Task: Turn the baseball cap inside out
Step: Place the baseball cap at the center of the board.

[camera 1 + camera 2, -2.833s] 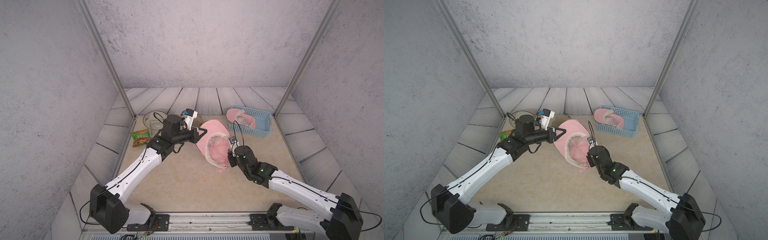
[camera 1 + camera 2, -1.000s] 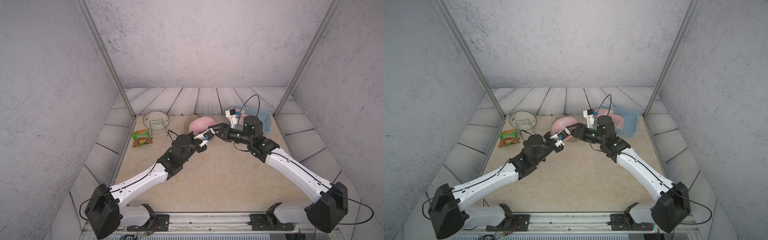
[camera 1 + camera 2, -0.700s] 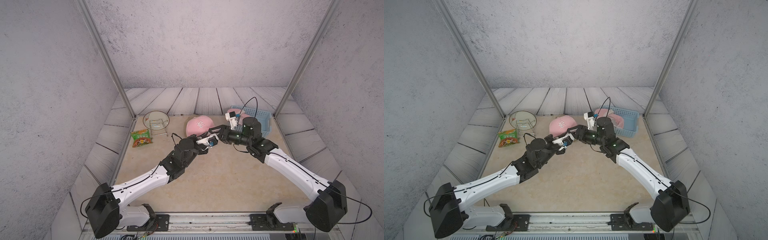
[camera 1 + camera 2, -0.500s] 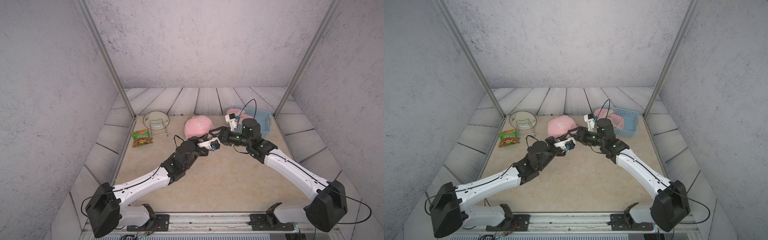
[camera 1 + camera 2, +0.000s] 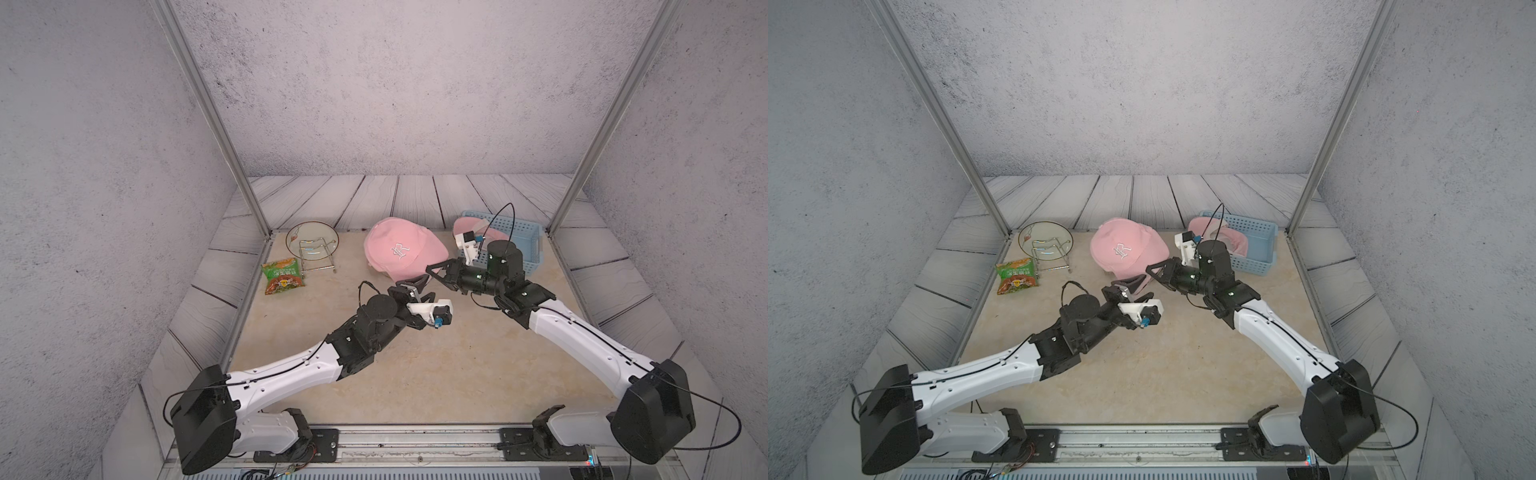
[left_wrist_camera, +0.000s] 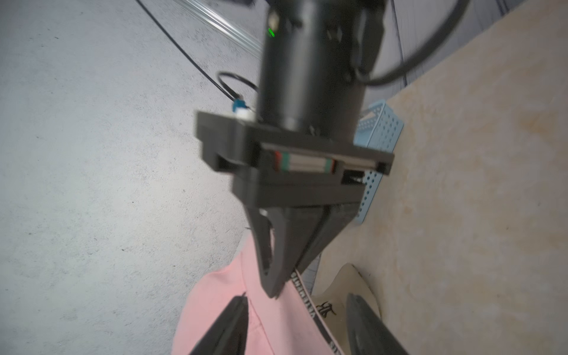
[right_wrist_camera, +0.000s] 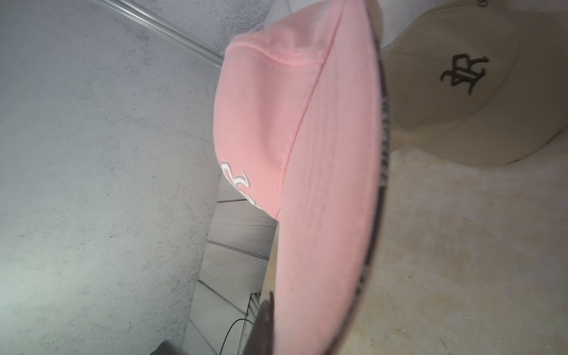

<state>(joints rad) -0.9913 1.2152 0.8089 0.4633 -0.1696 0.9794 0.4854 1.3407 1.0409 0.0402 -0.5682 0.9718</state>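
The pink baseball cap (image 5: 399,249) sits crown-up just above the frame's centre in both top views, no longer held up between the arms with its inside showing. The left gripper (image 5: 417,290), shut at the brim a second ago, now has its jaws spread on either side of it. The right gripper (image 5: 430,271), spread before, now pinches the brim's edge.

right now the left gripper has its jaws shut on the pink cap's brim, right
No, it is the right gripper that has its jaws shut on the brim of the pink baseball cap; the left wrist view shows it. The left gripper has open jaws.
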